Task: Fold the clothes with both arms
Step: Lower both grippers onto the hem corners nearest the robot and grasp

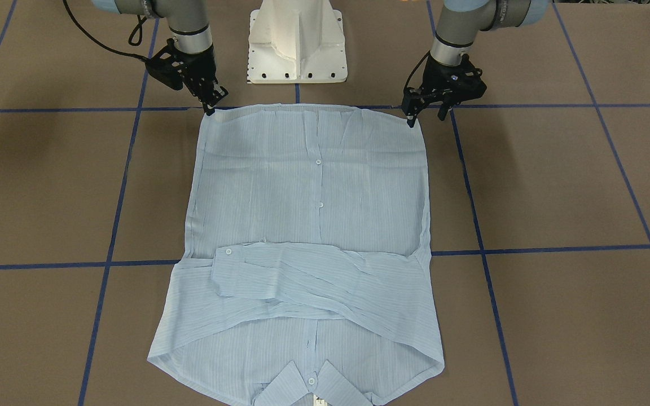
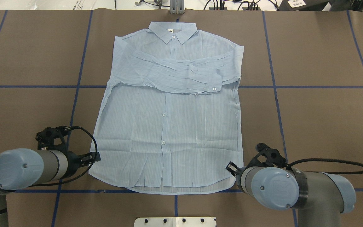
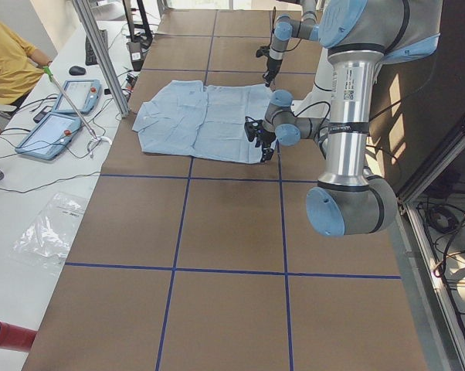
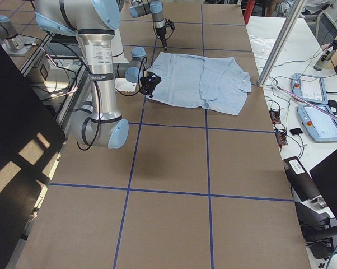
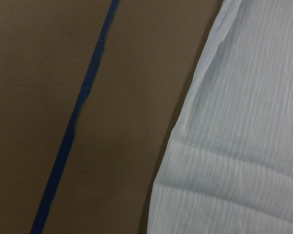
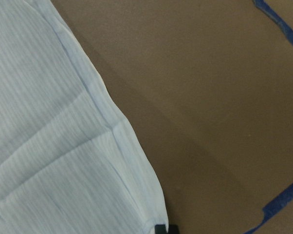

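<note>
While the light blue shirt [image 1: 313, 186] lies spread flat and front up on the brown counter [image 1: 556, 180], the two arms come down at its hem, the edge nearest the white pedestal base [image 1: 297, 45]. The collar [image 2: 172, 31] points away from the robot, at the far end of the garment. Both long sleeves [image 2: 169, 74] are folded across the chest, one over the other, and a buttoned cuff [image 2: 214, 89] rests near the shirt's side on the robot's right. Small white buttons [image 2: 164, 115] run down the closed placket at the middle. The left end effector [image 1: 426, 117] stands at the hem corner on the robot's left, released, with its fingers spread. One fingertip [image 1: 411, 122] sits at the cloth's corner and the other is over bare counter just beside it. The right end effector [image 1: 210, 109] has its tip at the opposite hem corner. It is seen edge-on, and it is clenched. The right wrist view shows two black fingertips close together right at the rounded edge of the hem, with the fabric lying flat on the counter. Blue tape lines [image 1: 528, 250] mark the counter into a grid, and one of them passes under the shirt about mid-length. A person in a yellow top [image 3: 8, 66] sits at a side table beyond the counter's far edge.
</note>
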`<action>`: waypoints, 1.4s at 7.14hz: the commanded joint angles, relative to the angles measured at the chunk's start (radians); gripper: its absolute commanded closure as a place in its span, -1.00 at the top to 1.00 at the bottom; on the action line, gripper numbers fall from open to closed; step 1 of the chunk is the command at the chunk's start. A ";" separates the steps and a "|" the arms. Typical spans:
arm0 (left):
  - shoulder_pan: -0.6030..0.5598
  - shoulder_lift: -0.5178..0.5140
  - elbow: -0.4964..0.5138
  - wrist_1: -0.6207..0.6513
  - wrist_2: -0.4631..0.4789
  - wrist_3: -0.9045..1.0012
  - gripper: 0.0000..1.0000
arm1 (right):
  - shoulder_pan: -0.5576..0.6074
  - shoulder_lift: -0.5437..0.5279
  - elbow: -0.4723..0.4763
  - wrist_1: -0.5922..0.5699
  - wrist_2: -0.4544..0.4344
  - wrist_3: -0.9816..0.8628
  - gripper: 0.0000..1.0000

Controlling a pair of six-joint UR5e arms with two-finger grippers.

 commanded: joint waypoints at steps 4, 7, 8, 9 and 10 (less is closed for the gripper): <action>0.026 -0.015 0.032 -0.002 0.000 -0.037 0.36 | -0.001 0.000 -0.002 -0.001 -0.002 0.000 -1.00; 0.040 -0.018 0.045 -0.003 -0.002 -0.037 0.22 | -0.001 0.000 -0.002 -0.001 -0.002 0.002 -1.00; 0.040 -0.019 0.047 -0.003 -0.003 -0.037 0.10 | -0.001 0.000 -0.002 -0.001 -0.001 0.002 -1.00; 0.042 -0.022 0.056 -0.003 -0.003 -0.037 -0.04 | -0.001 0.000 -0.002 -0.001 -0.001 0.002 -1.00; 0.046 -0.023 0.062 -0.005 -0.003 -0.037 -0.13 | -0.001 0.000 -0.001 -0.001 -0.001 0.002 -1.00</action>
